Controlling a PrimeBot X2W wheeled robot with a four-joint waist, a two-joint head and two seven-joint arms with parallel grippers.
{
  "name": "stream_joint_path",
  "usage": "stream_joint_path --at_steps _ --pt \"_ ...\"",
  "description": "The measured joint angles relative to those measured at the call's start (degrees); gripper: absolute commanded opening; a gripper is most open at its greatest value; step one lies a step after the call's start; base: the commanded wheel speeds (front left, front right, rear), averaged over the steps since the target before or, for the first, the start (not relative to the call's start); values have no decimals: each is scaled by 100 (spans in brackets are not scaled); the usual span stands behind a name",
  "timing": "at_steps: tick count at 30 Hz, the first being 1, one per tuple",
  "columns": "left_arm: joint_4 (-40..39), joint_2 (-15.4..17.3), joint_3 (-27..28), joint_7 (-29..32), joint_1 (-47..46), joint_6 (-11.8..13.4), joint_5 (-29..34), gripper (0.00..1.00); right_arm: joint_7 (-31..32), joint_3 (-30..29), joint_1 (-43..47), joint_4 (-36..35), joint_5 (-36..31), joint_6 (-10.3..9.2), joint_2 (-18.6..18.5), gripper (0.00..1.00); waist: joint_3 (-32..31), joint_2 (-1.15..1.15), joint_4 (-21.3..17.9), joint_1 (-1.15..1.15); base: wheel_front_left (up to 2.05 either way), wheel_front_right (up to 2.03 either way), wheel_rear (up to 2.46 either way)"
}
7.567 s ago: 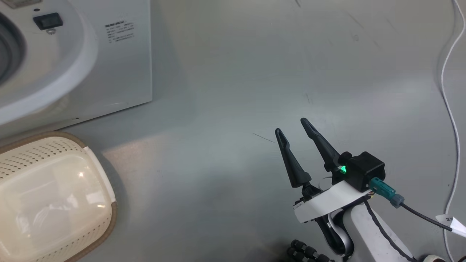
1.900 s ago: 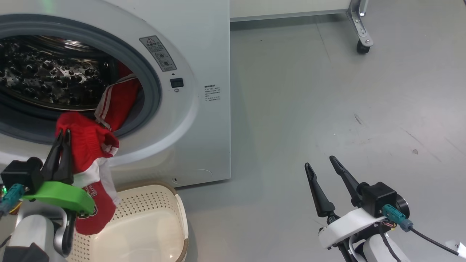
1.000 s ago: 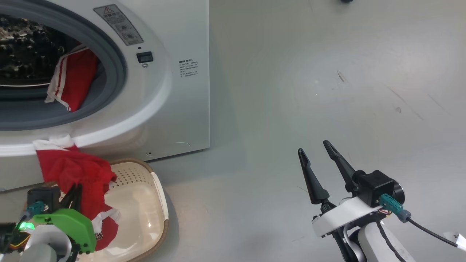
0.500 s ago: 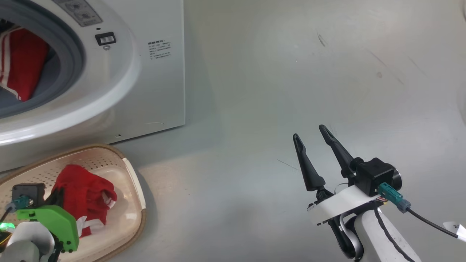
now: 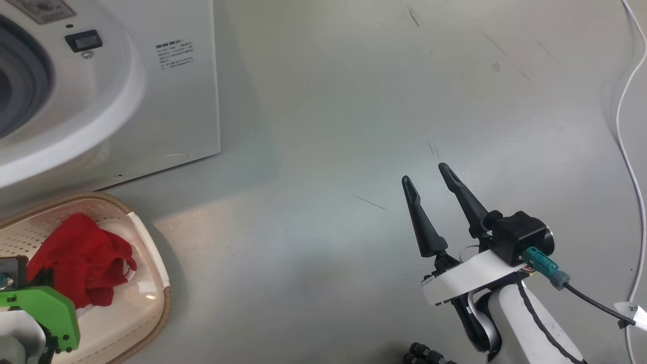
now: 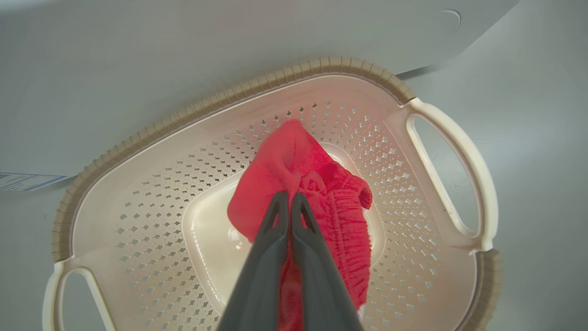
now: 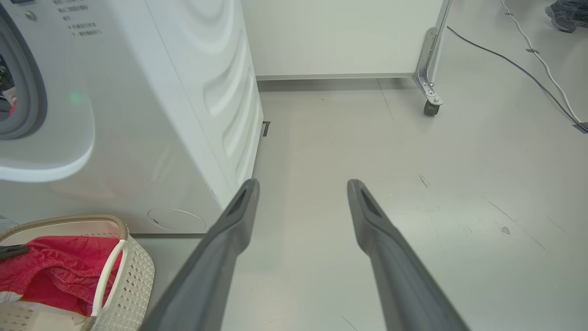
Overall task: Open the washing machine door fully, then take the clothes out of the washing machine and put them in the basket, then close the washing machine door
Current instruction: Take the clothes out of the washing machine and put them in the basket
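Observation:
The cream basket (image 5: 147, 241) stands on the floor in front of the white washing machine (image 5: 172, 106). A red garment of the clothes (image 5: 81, 265) lies bunched in it. My left gripper (image 6: 289, 198) reaches down into the basket (image 6: 275, 79), shut on a fold of the red garment (image 6: 294, 161). My right gripper (image 5: 425, 173) hovers open over bare floor well to the right, nothing between its fingers. The right wrist view has the right gripper (image 7: 303, 184), the washing machine (image 7: 183, 115), the basket (image 7: 112, 262) and the red garment (image 7: 50, 271). The washing machine door is out of view.
A white cable (image 5: 624, 126) runs along the floor at the far right. Behind the machine a white panel stands on a metal leg with a caster (image 7: 431, 108). Cables (image 7: 528, 69) and a person's shoe (image 7: 567, 16) are farther off. Grey floor lies between machine and right gripper.
The head camera has swung down and to the right. My left gripper has carried the red garment from the machine's front lip down into the basket. The right gripper stays open.

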Motion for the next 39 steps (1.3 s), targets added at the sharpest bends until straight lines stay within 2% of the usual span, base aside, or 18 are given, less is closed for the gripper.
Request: stream_joint_path --at_steps 11,12,13,14,15,19,30,35,39 --pt "464 12 54 -160 -115 60 -9 0 0 60 -48 -25 77 -69 2 100 88 0 -40 0 0 0 0" --pt "510 11 53 -170 -116 60 -9 22 0 66 -51 -24 77 -93 2 100 88 0 -36 0 0 0 0" --pt "535 8 53 -193 -118 60 -9 30 0 67 -58 -24 77 -93 2 100 87 0 -31 0 0 0 0" --pt "558 0 56 -225 -130 76 -11 82 0 67 -72 -23 76 -94 2 100 85 0 -26 0 0 0 0" --pt "588 -15 58 -260 -153 108 -19 100 0 65 -86 -23 76 -96 2 100 82 0 -19 0 0 0 0" --pt "786 -180 56 -327 -285 110 -55 100 0 41 -98 16 71 -145 3 100 19 0 46 0 0 0 0" --pt "1053 -198 85 -568 -442 110 -88 100 0 76 -106 62 63 -146 3 100 -133 0 151 0 0 0 0" --pt "1123 -326 49 -720 -495 105 -88 100 0 29 -108 96 63 -152 2 100 -243 0 198 0 0 0 0" --pt "1121 -442 42 -1026 -575 51 -134 100 0 -38 -109 130 63 -153 1 100 -372 0 253 0 0 0 0"
